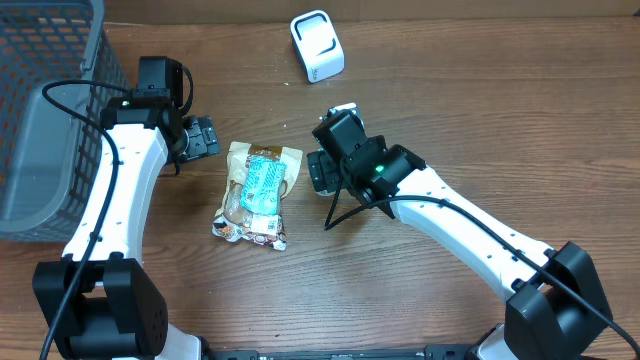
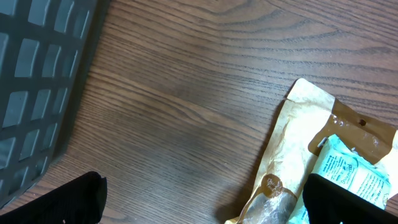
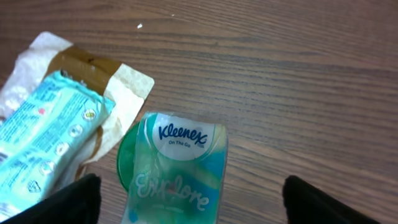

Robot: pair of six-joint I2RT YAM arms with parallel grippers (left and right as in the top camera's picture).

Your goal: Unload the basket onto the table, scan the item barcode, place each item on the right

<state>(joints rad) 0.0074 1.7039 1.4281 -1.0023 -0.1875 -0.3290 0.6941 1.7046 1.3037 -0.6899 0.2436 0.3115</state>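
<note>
So the right claw [image 1: 322, 172] is hanging right over a little Kleenex tissue pack [image 3: 177, 168] that lies on a round green object on the wooden worktop [image 1: 450, 100]. Its wrist camera shows the two fingers spread wide, one on each side of the pack with clear wood between them and it, so it's open and isn't holding anything. From above you can't really see the pack, because the claw hides it. Just to the side of the pack there's a beige snack bag [image 1: 233, 200] with a teal packet [image 1: 263, 182] lying on top of it. The bag's corner sits right by the tissue pack, but I can't tell if they touch. The left claw [image 1: 203, 137] is on the bag's other side, near its top corner, also wide open with nothing in it. A white scanner [image 1: 317, 45] stands at the far edge, well apart from all this, and a grey basket [image 1: 60, 40] sits off beside the left arm.
</note>
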